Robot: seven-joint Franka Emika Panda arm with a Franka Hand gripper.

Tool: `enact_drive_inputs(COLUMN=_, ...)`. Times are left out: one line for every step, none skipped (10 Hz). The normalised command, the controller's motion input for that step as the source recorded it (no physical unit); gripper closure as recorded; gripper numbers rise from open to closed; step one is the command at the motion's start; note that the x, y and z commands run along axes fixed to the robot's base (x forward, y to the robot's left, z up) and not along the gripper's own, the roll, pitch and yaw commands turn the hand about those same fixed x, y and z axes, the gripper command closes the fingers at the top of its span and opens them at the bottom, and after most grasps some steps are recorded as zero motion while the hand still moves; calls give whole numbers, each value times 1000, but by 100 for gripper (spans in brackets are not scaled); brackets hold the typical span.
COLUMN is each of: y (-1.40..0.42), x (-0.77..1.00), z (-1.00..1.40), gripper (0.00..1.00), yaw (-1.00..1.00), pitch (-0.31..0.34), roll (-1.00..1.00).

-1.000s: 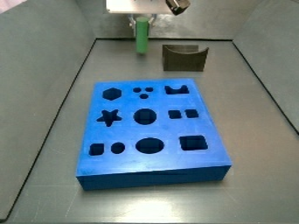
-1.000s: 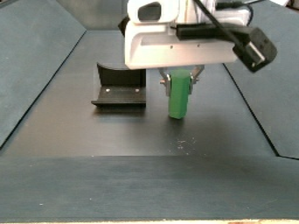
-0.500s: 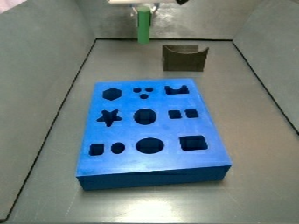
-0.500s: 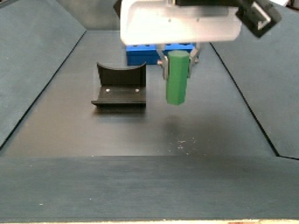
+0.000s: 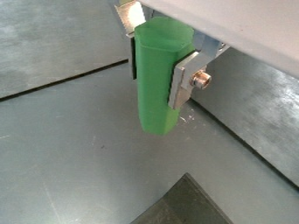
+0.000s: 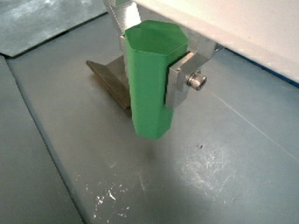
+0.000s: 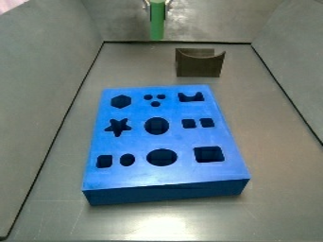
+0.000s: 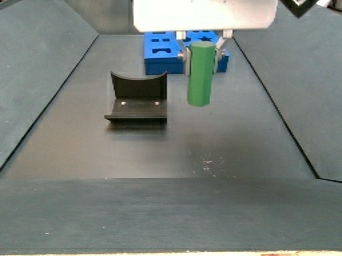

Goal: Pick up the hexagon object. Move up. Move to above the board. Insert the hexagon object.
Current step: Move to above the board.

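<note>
The hexagon object, a slim green peg, hangs upright, clamped between my gripper's silver fingers. It also shows in a wrist view and in both side views, lifted well off the grey floor. My gripper is shut on it near its upper end; the gripper body fills the top edge in a side view. The blue board with dark cut-out holes lies flat on the floor, in front of the peg in the other side view; only its end shows behind the peg in a side view.
The dark L-shaped fixture stands on the floor beside the peg, and part of it shows below the peg in a wrist view. Sloped grey walls bound the floor on both sides.
The gripper has risen with the green peg in it; the peg now hangs higher above the floor. The board and the fixture have not moved.
</note>
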Motion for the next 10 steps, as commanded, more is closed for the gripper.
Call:
enact_drive_inputs(y=-49, x=-38, z=1000, gripper=100, yaw=-7, pitch=20, roll=-20)
enact_drive_inputs(y=-45, x=-40, z=1000, gripper=100, yaw=-8, pitch=24, roll=-21)
enact_drive_inputs(y=-39, x=-44, z=1000, gripper=100, yaw=-13, pitch=26, roll=-21)
enact_drive_inputs(y=-35, x=-46, z=1000, gripper=100, yaw=-11, pitch=26, roll=-25)
enact_drive_inputs(y=-30, x=-50, z=1000, gripper=100, yaw=-9, pitch=31, roll=-26)
enact_drive_inputs(y=-27, x=-52, z=1000, gripper=100, yaw=-11, pitch=31, roll=-24)
enact_drive_inputs(y=-23, x=-55, z=1000, gripper=100, yaw=-11, pitch=29, roll=-26)
enact_drive_inputs(y=-20, x=-57, z=1000, gripper=100, yaw=-9, pitch=29, roll=-29)
enact_drive_inputs(y=-15, x=-60, z=1000, gripper=100, yaw=-9, pitch=30, roll=-32)
enact_drive_inputs(y=-13, x=-63, z=1000, gripper=100, yaw=-9, pitch=31, roll=-34)
